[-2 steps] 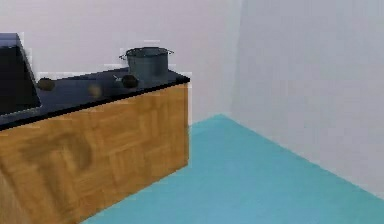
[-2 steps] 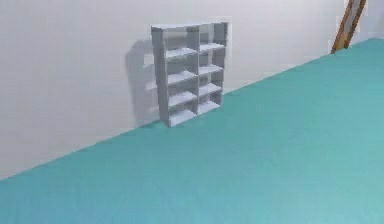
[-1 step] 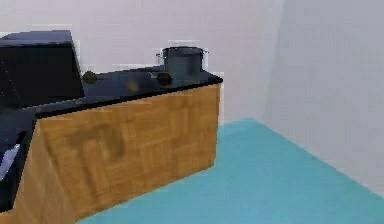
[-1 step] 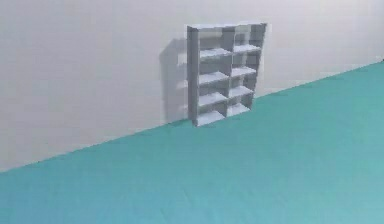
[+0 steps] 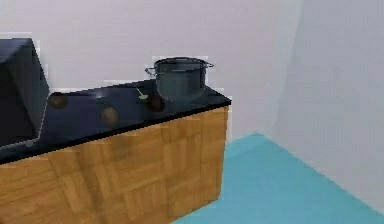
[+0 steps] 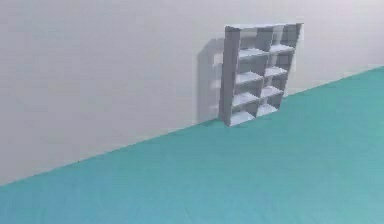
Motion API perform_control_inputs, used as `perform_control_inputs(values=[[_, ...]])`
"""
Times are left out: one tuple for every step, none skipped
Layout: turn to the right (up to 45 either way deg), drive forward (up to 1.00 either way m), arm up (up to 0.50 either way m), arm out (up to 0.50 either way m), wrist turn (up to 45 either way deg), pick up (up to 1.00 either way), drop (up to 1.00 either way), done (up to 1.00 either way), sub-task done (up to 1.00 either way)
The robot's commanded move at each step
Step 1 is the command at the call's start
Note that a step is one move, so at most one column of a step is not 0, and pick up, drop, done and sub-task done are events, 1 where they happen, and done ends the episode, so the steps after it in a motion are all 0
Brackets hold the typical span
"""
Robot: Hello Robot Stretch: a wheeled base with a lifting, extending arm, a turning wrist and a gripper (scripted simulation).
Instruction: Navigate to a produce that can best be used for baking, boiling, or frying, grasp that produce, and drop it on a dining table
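Forward view: a surface with a dark top and a wood-grain front runs from the 9 o'clock edge toward the centre, set against a pale wall. A dark grey pot with two side handles stands upright near the surface's 3 o'clock end. A small brown lump, potato-like in colour and roundness, lies just beside the pot at its 7 o'clock; whether they touch cannot be told. A second brown lump lies farther toward 9 o'clock, near the front edge, and a third brown lump lies beyond it, close to a dark boxy appliance at the 9 o'clock edge. A tiny greenish object sits at the first lump's 10 o'clock. Teal floor fills the 5 o'clock corner. Arm side view: a grey open shelf unit stands against a white wall at 2 o'clock, on teal floor. The state of the fingers cannot be told.
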Motion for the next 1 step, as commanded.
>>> perform_control_inputs(values=[[-45.0, 0.00, 0.00, 0.00, 0.0, 0.00, 0.00, 0.00, 0.00]])
